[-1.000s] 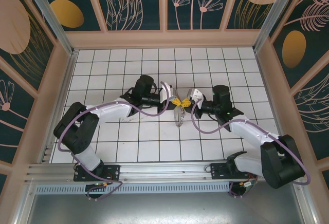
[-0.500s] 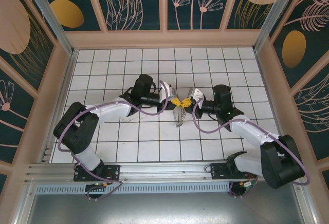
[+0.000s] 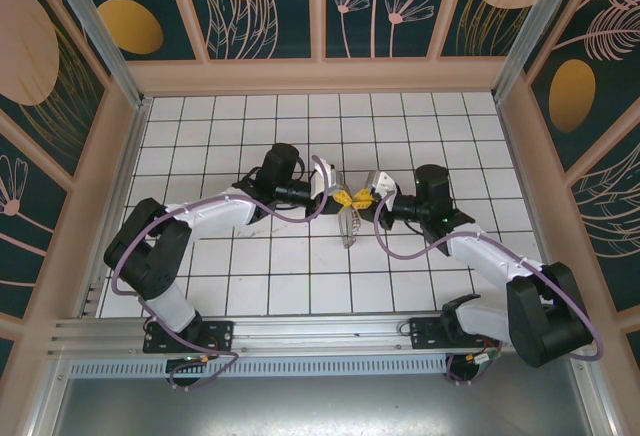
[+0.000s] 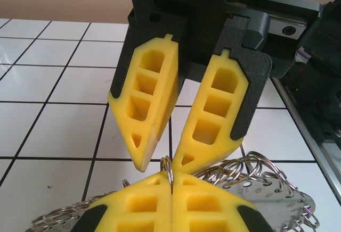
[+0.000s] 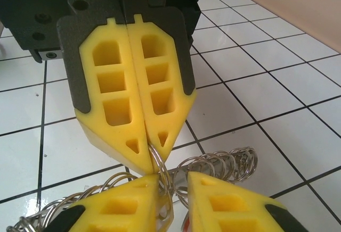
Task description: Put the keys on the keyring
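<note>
From above, two arms meet over the middle of the white tiled worktop [image 3: 220,136]. The left arm runs from its base at 7 o'clock, elbow bent outward, and the left tool [image 3: 340,199] points to 3 o'clock. The right arm mirrors it from 5 o'clock, and the right tool [image 3: 361,197] points to 9 o'clock. The tips are nose to nose. One bunch of silver loops [image 3: 347,226] sits just at 6 o'clock of that meeting point.

In the left wrist view, the left tool [image 4: 171,174] at 6 o'clock has its two yellow fingers pressed flat together. They nip one thin keyring [image 4: 169,168] that stands edge-on. The right tool [image 4: 162,160] faces it from 12 o'clock. Its two fingers [image 4: 146,104] are spread in a V, with the tips on either side of the keyring's top. The bunch [image 4: 250,171] hangs above the tiles at 4 o'clock. Its loops are too crowded to count.

In the right wrist view, the left tool [image 5: 149,160] at 12 o'clock is clamped on the keyring [image 5: 160,171]. The right tool [image 5: 173,181] at 6 o'clock is parted and grips nothing, and the keyring sits close to its 9 o'clock finger. The bunch [image 5: 224,163] curls behind. The keyring is linked to it.
</note>
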Robot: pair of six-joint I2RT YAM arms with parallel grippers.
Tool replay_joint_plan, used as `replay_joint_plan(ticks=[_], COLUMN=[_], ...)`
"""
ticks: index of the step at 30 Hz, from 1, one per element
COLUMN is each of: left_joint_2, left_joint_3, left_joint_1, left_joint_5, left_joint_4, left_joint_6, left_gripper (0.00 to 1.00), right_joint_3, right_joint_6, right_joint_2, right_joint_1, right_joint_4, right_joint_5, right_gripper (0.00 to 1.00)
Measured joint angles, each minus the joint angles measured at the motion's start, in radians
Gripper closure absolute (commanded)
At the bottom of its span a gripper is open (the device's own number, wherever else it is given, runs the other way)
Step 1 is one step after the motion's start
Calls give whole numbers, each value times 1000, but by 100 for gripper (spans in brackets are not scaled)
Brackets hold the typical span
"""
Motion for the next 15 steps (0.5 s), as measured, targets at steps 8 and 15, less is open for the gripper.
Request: replay_joint_plan(ticks=[8,15], left_joint_2=[2,7], left_joint_3=[11,34], left_joint_1=[0,0], left_joint_5=[-7,-25], left_joint_4=[-18,-64], left_joint_6=[9,44], left_gripper=[100,85], right_joint_3=[2,5], right_joint_6=[-8,-4], right_joint_2=[0,0], right_joint_1=[1,-1], right_joint_4=[-9,-18], right_joint_5=[-11,-8], right_gripper=[96,100])
